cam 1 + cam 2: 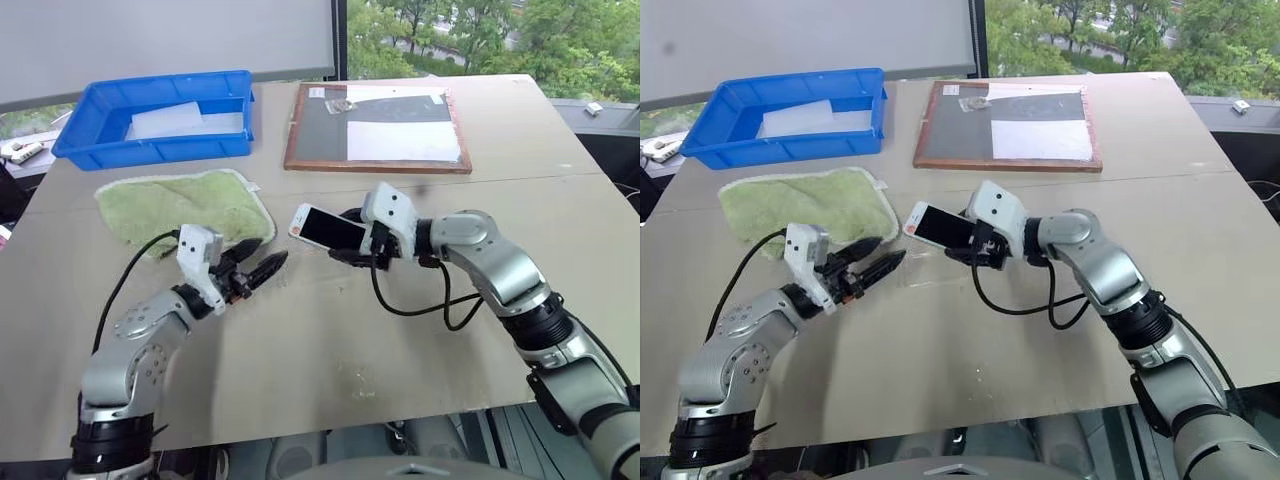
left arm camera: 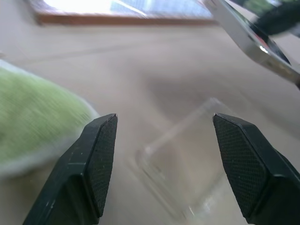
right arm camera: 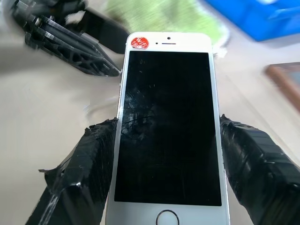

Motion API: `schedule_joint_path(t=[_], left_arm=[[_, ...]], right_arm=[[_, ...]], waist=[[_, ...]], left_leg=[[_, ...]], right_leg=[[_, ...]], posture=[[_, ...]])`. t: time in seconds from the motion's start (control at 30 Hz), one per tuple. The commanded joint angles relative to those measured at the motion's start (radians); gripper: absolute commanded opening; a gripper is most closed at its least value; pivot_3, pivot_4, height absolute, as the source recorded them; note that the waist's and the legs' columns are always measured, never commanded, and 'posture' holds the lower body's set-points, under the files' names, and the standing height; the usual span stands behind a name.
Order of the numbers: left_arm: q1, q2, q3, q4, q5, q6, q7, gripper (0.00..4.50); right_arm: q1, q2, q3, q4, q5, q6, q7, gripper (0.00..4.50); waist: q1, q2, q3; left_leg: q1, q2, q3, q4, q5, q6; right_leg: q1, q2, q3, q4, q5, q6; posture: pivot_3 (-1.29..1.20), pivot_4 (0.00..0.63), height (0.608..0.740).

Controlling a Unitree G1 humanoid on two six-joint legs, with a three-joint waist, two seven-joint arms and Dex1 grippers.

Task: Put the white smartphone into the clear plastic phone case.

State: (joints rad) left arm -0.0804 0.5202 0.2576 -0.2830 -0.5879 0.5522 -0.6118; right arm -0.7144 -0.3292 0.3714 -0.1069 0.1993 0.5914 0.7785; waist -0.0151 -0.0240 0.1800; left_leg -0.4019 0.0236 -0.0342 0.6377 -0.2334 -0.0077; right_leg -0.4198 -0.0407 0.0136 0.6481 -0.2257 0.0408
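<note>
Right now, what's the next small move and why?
Probably close the open left gripper on the clear case lying flat on the table between its fingers. The right gripper already holds the phone lifted above it.

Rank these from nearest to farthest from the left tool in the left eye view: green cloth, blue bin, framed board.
1. Green cloth, on the table just beyond the left tool.
2. Blue bin, at the far left of the table.
3. Framed board, far side, toward the right.
</note>
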Motion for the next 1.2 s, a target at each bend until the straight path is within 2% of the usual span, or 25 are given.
schedule_joint_path(t=[0.03, 0.47, 0.6, 0.73, 0.9, 1.2], left_arm=[[-0.026, 0.000, 0.031, -0.009, -0.004, 0.015, 0.051, 3.37], [-0.061, -0.036, 0.055, -0.016, 0.009, 0.029, 0.195, 3.37], [-0.040, -0.034, 0.050, -0.045, -0.026, 0.059, 0.171, 3.37], [-0.021, 0.003, 0.033, -0.063, -0.067, 0.085, 0.080, 3.37], [0.025, 0.125, 0.002, -0.048, -0.096, 0.093, -0.123, 3.37], [-0.012, 0.302, -0.052, 0.074, -0.052, 0.029, -0.407, 3.37]], right_arm=[[-0.041, 0.024, -0.068, 0.001, -0.003, 0.003, -0.053, 2.96], [0.006, 0.031, -0.097, -0.028, 0.004, 0.036, -0.091, 2.96], [0.044, 0.012, -0.094, -0.070, 0.020, 0.056, -0.069, 2.96], [0.061, -0.008, -0.087, -0.083, 0.031, 0.051, -0.034, 2.96], [0.056, -0.029, -0.049, -0.053, 0.013, 0.005, 0.023, 2.96], [0.017, -0.059, 0.036, 0.028, -0.043, -0.093, 0.141, 2.96]], waist=[[-0.002, 0.000, 0.000], [-0.001, 0.000, 0.000], [-0.001, 0.000, 0.000], [-0.003, 0.000, 0.000], [-0.008, 0.000, 0.000], [-0.017, 0.000, 0.000]], left_leg=[[0.000, 0.000, 0.000, 0.000, 0.000, 0.000], [0.001, 0.000, 0.000, 0.001, 0.000, 0.000], [0.001, -0.001, 0.000, 0.002, 0.000, 0.000], [0.001, -0.001, 0.001, 0.004, 0.000, 0.000], [0.003, 0.000, 0.000, 0.004, 0.000, 0.000], [0.003, 0.000, 0.001, 0.005, 0.000, 0.000]], right_leg=[[0.000, 0.000, 0.001, 0.000, 0.000, 0.000], [0.000, 0.000, 0.001, 0.003, 0.000, 0.000], [0.000, 0.000, 0.001, 0.005, 0.000, 0.000], [0.000, 0.000, 0.001, 0.007, 0.000, 0.000], [0.000, 0.001, 0.002, 0.009, -0.001, -0.001], [0.000, 0.001, 0.002, 0.009, -0.001, -0.001]], posture=[[0.00, 0.150, 0.740], [0.00, 0.150, 0.740], [0.00, 0.150, 0.740], [0.00, 0.150, 0.740], [0.00, 0.150, 0.740], [0.00, 0.150, 0.740]])
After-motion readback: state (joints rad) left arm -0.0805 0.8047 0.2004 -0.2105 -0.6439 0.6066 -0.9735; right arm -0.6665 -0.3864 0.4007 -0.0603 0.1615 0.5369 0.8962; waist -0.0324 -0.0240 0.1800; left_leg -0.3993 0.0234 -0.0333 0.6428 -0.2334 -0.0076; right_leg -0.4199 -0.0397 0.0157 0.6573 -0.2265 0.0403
